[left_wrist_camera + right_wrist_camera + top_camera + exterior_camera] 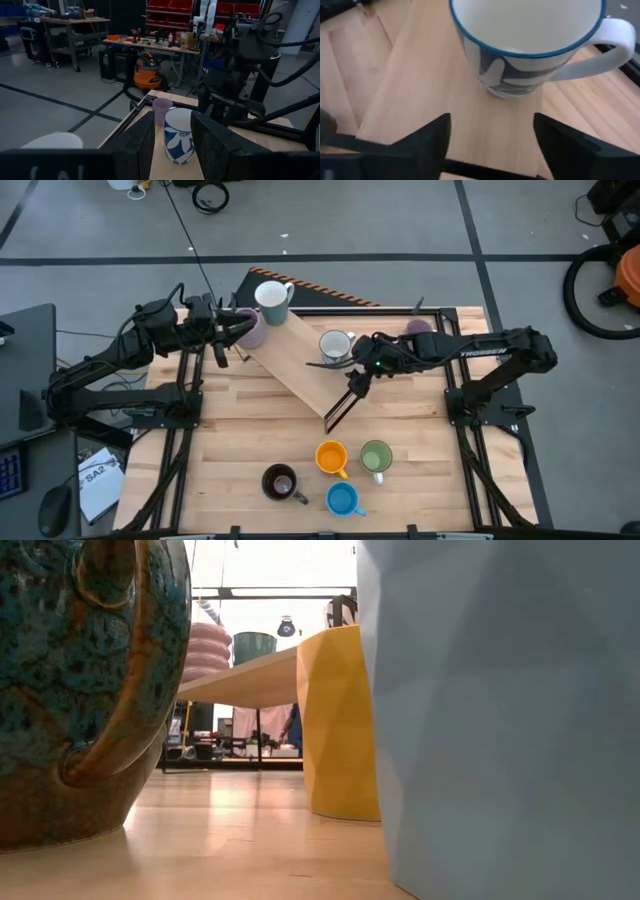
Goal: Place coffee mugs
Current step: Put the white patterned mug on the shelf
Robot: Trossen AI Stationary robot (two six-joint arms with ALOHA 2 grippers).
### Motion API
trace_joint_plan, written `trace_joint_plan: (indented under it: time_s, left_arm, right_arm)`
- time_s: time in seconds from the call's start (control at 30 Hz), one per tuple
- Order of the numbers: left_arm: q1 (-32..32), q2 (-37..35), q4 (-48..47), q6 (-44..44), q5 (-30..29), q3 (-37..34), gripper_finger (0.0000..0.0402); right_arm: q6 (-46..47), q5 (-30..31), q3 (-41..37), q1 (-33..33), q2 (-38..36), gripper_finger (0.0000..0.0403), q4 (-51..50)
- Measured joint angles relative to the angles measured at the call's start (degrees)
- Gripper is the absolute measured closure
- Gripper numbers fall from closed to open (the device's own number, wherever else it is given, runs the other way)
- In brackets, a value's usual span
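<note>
A white mug with a blue pattern (520, 60) stands upright on a raised wooden board (300, 360). My right gripper (492, 137) is open just short of it, slanting down, touching nothing. A pale teal mug (272, 298) stands at the board's far end. My left gripper (172, 145) is open and level at the board's left side, nothing between its fingers. A lilac mug (250, 330) sits close by its fingers. A second lilac mug (418, 328) stands behind my right arm. Orange (332, 457), green (376, 457), brown (280, 482) and blue (342, 499) mugs stand on the table near the front.
The board runs diagonally on thin black legs (338, 412) above the tabletop (240, 430). The low view is filled by the brown mug (80, 690), the orange mug (340, 720) and the blue mug (500, 710). Black frame rails (180, 440) run along both table sides.
</note>
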Motion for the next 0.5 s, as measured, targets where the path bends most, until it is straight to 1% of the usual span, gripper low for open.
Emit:
trace_joint_plan:
  time_s: [0.13,0.23,0.37,0.5]
  left_arm:
    - [0.0,-0.2,0.0,-0.1,0.0,0.0,0.0269]
    - [0.0,-0.5,1.0,-0.3,0.0,0.0,0.0269]
    - [0.0,-0.8,1.3,-0.4,-0.5,0.0,0.0269]
    - [0.0,-1.2,1.4,-0.4,-0.8,0.0,0.0269]
  right_arm:
    - [1.6,0.0,-1.7,-1.2,0.0,0.0053,1.0]
    - [0.8,1.0,-3.6,-1.6,0.0,0.0026,4.5]
    - [-2.0,4.0,-6.7,-1.6,0.0,0.0015,11.3]
    - [-3.4,4.3,-9.8,-2.2,0.0,0.0024,17.8]
